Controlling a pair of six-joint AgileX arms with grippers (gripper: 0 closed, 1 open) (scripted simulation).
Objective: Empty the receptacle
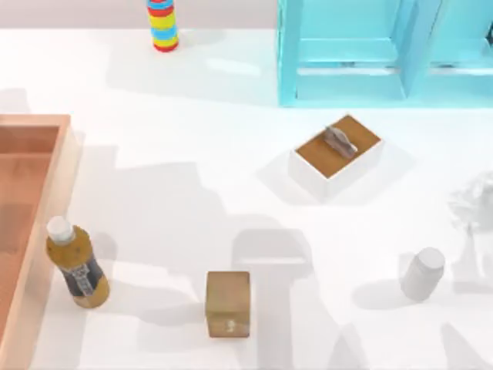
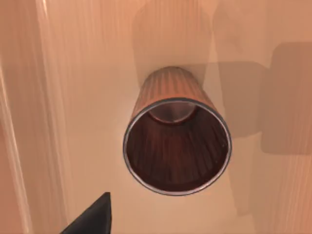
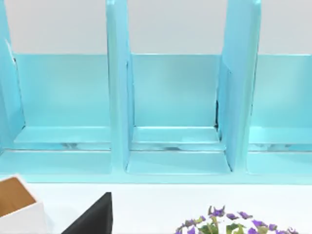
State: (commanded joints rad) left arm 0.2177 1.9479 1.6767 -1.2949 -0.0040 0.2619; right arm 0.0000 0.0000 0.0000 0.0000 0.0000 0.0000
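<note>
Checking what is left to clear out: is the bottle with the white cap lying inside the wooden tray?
No. In the top view the bottle stands on the white table, just outside the receptacle wall.

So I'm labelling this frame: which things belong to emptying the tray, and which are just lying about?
Job:
- receptacle, top view's left edge
- brown cup lying inside it, under the left wrist camera

Lying about:
- bottle beside the tray
- brown block
- white box
- turquoise shelf
- striped stack
- white jar
</note>
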